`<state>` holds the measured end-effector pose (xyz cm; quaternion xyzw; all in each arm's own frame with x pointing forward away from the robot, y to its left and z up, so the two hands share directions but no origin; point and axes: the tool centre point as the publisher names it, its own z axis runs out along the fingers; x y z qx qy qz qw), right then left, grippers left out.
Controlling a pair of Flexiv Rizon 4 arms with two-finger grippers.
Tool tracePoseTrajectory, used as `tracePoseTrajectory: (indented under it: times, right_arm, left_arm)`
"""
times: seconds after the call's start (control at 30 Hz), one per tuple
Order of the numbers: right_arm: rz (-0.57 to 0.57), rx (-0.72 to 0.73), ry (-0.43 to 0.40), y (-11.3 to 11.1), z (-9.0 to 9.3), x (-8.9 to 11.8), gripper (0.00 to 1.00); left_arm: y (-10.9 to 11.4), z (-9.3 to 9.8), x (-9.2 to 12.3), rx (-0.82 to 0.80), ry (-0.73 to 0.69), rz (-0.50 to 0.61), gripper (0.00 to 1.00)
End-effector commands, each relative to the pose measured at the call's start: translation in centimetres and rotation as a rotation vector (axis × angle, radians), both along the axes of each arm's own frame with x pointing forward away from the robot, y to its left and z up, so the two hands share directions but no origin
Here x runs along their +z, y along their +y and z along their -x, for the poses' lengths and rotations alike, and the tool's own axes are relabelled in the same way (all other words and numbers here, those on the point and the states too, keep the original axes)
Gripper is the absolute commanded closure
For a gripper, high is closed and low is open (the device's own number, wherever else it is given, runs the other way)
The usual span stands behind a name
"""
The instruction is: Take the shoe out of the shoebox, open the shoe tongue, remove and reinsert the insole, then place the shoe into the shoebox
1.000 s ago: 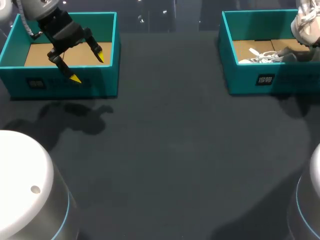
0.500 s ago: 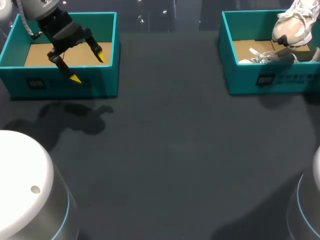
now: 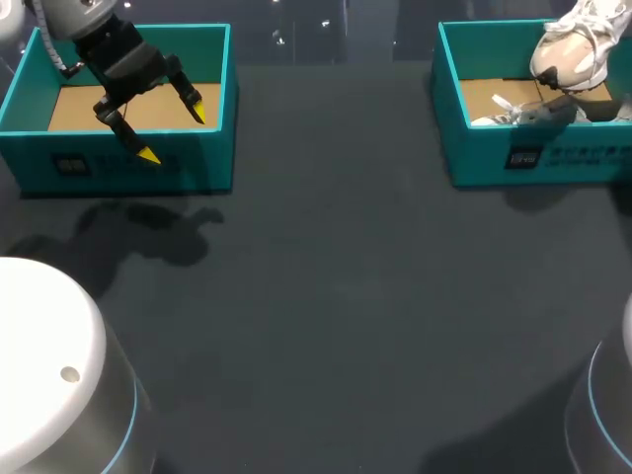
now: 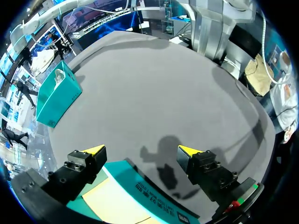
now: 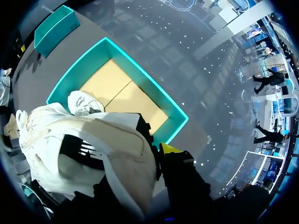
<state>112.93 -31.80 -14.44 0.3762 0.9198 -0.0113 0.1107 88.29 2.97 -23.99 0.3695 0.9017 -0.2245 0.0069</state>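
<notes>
A white shoe (image 3: 573, 49) hangs above the right teal shoebox (image 3: 494, 158), at its far right side. In the right wrist view my right gripper (image 5: 156, 151) is shut on the shoe (image 5: 88, 135) at its collar. One yellow fingertip (image 5: 170, 149) shows; the other is hidden behind the shoe. The box's cardboard floor (image 5: 117, 91) lies below. White laces of something else (image 3: 509, 111) lie inside that box. My left gripper (image 3: 170, 126) hangs open over the front wall of the left teal shoebox (image 3: 128, 163), with nothing between its fingers (image 4: 93, 150).
The dark table top (image 3: 336, 296) stretches between the two boxes and toward the front. Two white rounded robot bases (image 3: 49, 365) stand at the near corners. In the left wrist view the right shoebox (image 4: 56, 100) shows far across the table.
The shoe in my right gripper has shifted left, further over the right box, and the arm's shadow on the box front has thinned. My left arm has not moved.
</notes>
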Motion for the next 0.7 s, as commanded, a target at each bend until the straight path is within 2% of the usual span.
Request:
tracePoseTrajectory:
  times: [0.03, 0.2, 0.47, 0.5, 0.7]
  right_arm:
    - [-0.06, -0.187, -0.033, -0.6, 0.0, 0.2, 1.0]
    - [-0.053, -0.407, -0.059, -1.1, 0.3, 0.1, 1.0]
    - [-0.068, -0.599, -0.107, -1.2, 0.7, -0.7, 1.0]
    - [-0.01, -0.653, -0.104, -1.0, 0.8, -0.9, 1.0]
    - [0.005, -0.674, -0.094, -0.9, 0.9, -1.1, 1.0]
  left_arm:
    - [0.0, 0.0, 0.0, -0.001, 0.0, -0.003, 0.0]
    - [0.0, 0.0, 0.0, -0.001, 0.0, -0.003, 0.0]
    - [0.0, 0.0, 0.0, -0.001, 0.0, -0.003, 0.0]
    - [0.0, 0.0, 0.0, -0.001, 0.0, -0.003, 0.0]
    - [0.0, 0.0, 0.0, -0.001, 0.0, -0.003, 0.0]
